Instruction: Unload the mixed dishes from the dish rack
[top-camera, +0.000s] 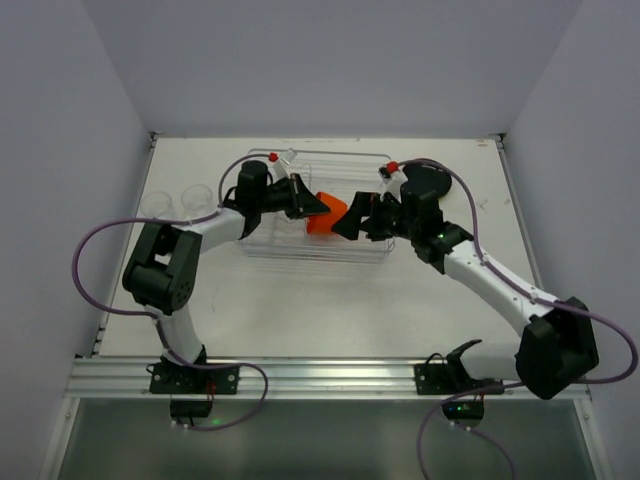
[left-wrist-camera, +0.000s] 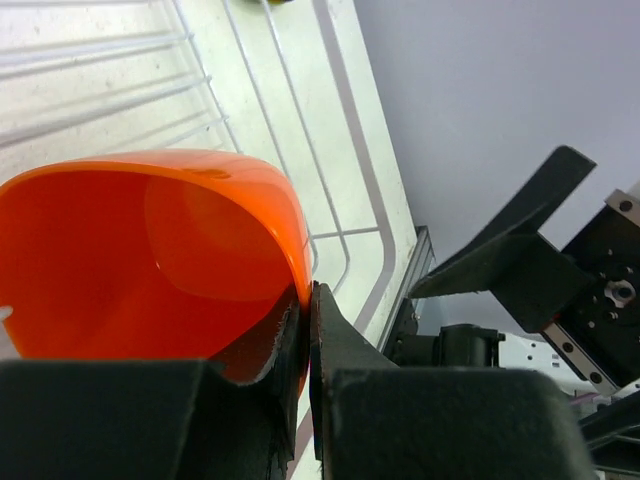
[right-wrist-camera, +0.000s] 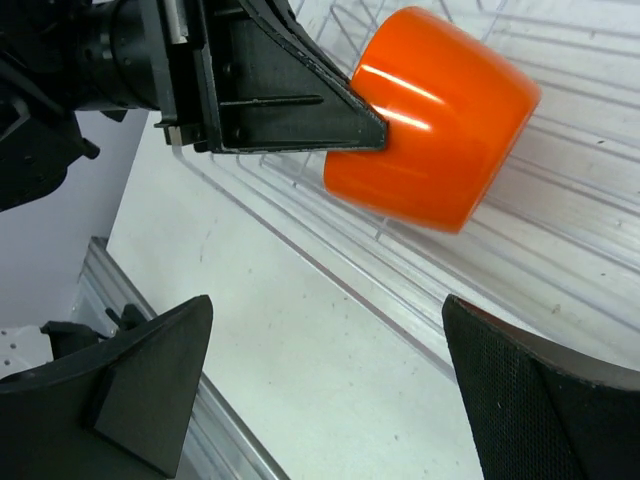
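My left claw (left-wrist-camera: 308, 300) is pinched narrow on the rim of the orange cup (left-wrist-camera: 150, 260), one finger inside the mouth and one outside, so the cup hangs sideways from it. Directly under the claw lie the wire ribs of the dish rack (top-camera: 300, 248). My right claw (right-wrist-camera: 330, 340) faces it with jaws spread wide and empty, near the cup's base but not touching.

Well out behind my left claw, two glass cups (top-camera: 157, 203) stand on the table (top-camera: 330, 300), outside the rack, so I judge those done. The orange cup has yet to be set down. I cannot tell where the plates are.
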